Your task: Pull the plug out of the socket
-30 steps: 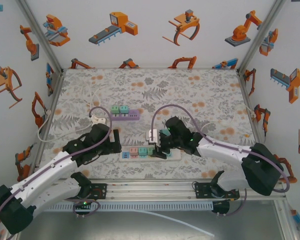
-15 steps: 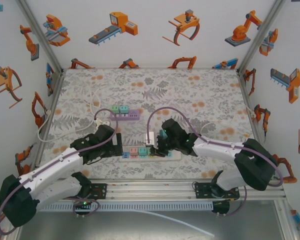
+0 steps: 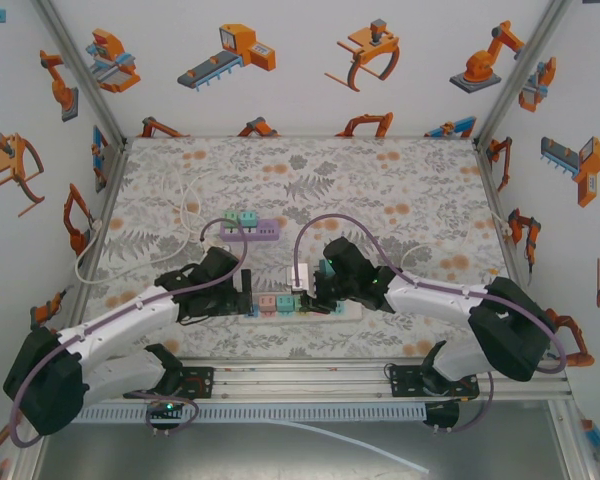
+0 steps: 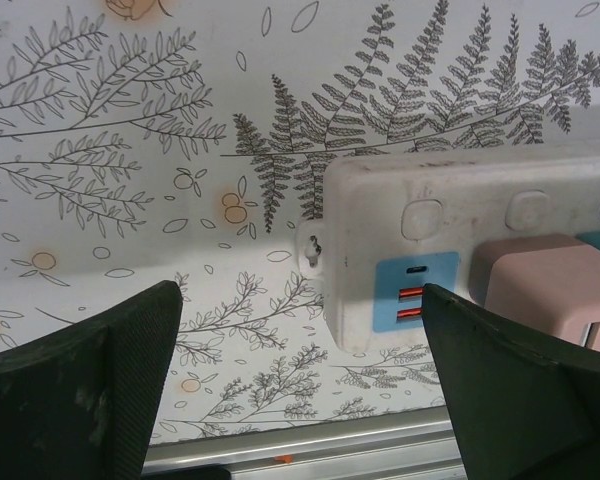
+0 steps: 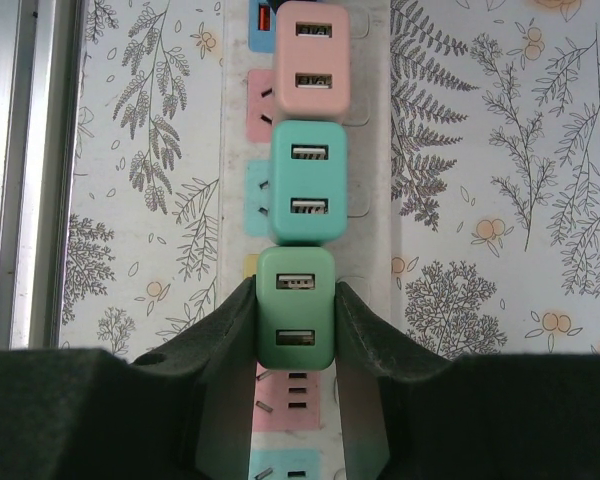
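A white power strip [image 3: 352, 311] lies near the table's front edge, carrying a pink plug [image 5: 313, 55], a teal plug [image 5: 307, 185] and a green plug [image 5: 295, 310] in a row. My right gripper [image 5: 294, 292] is shut on the green plug, its pads pressed on both sides, and the plug still sits on the strip. In the top view the right gripper [image 3: 318, 296] is over the strip's middle. My left gripper [image 4: 300, 330] is open, its fingers straddling the strip's left end [image 4: 450, 225] without touching it. In the top view the left gripper [image 3: 246, 296] sits at that end.
A purple power strip [image 3: 265, 232] with teal plugs lies further back at centre left. A white cable [image 3: 185, 212] loops toward the left wall. The aluminium rail [image 3: 300, 372] runs along the near table edge, in front of both grippers.
The left arm has lowered its open gripper at the strip's left end. The right gripper shifted slightly left onto the green plug early on, then stayed put.
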Robot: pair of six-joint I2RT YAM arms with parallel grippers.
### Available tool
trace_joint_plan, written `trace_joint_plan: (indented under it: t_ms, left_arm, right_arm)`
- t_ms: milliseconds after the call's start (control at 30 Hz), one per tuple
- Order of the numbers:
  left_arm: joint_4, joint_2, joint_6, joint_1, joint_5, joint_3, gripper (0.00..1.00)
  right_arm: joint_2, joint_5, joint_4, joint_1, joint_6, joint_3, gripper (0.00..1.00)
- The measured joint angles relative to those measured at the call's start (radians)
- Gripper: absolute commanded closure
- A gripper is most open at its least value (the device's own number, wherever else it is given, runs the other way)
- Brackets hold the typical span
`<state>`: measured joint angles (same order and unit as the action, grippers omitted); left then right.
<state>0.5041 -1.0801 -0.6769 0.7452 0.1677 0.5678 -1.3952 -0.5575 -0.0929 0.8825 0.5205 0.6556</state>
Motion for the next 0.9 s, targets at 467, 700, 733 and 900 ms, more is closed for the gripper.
trace_joint_plan:
  t_ms: [467, 700, 733, 900]
  left_arm:
    - [-0.016, -0.024, 0.0, 0.0, -0.019, -0.004, 0.03]
    - [-0.029, -0.049, -0.004, 0.0, -0.019, 0.007, 0.03]
    - [-0.03, -0.05, -0.004, 0.001, -0.019, 0.007, 0.03]
    - [-0.03, -0.053, -0.004, 0.001, -0.018, 0.008, 0.03]
  right_arm:
    - [0.0, 0.001, -0.009, 0.0, -0.036, 0.0, 0.8]
    - [0.001, 0.001, -0.026, 0.0, -0.067, -0.002, 0.82]
    - [0.002, 0.0, -0.028, -0.001, -0.069, -0.002, 0.82]
    - [0.023, -0.001, -0.045, -0.001, -0.084, -0.008, 0.82]
